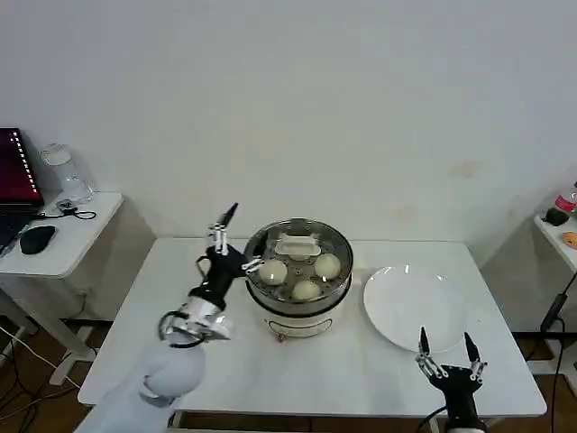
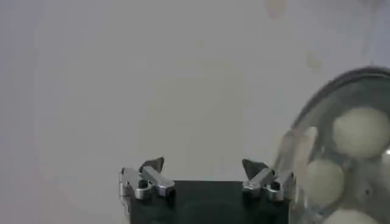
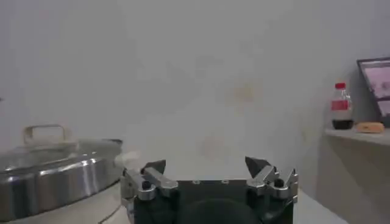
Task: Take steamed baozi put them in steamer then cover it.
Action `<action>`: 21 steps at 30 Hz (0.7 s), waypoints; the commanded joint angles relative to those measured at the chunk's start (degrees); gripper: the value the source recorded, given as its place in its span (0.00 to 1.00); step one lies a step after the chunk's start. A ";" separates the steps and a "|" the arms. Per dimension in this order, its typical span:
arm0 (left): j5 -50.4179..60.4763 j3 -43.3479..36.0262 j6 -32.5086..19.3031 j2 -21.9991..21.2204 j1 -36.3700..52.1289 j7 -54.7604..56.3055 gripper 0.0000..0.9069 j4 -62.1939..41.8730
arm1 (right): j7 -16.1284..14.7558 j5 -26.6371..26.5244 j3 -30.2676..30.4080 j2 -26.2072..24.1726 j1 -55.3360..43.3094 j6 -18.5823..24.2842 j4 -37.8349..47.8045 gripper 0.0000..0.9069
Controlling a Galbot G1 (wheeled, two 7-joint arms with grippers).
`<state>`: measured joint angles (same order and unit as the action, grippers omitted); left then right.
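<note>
Near the middle of the white worktop, in the head view, the round shiny stainless-steel steamer stands with the clear glass cover with its cream handle on it and cream-white steamed baozi visible beneath. The left gripper hangs well above the level of the steamer's left rim, jaws spread wide and empty. The right gripper waits near the worktop's front right corner, jaws apart, beside a flat white plate.

From the left wrist view, the left gripper's fingertip sits well above the cover's rim.

From the right wrist view, the right gripper is open, well apart from the steamer.
</note>
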<state>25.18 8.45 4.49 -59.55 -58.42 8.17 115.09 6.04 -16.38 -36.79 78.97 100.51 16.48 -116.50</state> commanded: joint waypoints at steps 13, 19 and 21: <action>-36.44 34.40 -35.85 -13.17 -26.20 -14.50 1.00 -7.78 | 0.59 1.35 -1.65 -1.67 -1.99 -0.98 2.44 1.00; -36.79 34.74 -37.08 -15.11 -28.76 -15.27 1.00 -9.44 | 0.39 1.69 -1.49 -1.60 -2.02 -0.50 2.70 1.00; -36.74 34.71 -37.51 -15.28 -29.15 -15.30 1.00 -9.93 | 0.35 1.77 -1.42 -1.54 -2.00 -0.36 2.84 1.00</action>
<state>-4.74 37.09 -25.67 -69.83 -80.81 -3.04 108.50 6.45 -14.91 -38.12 77.51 98.70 15.91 -114.13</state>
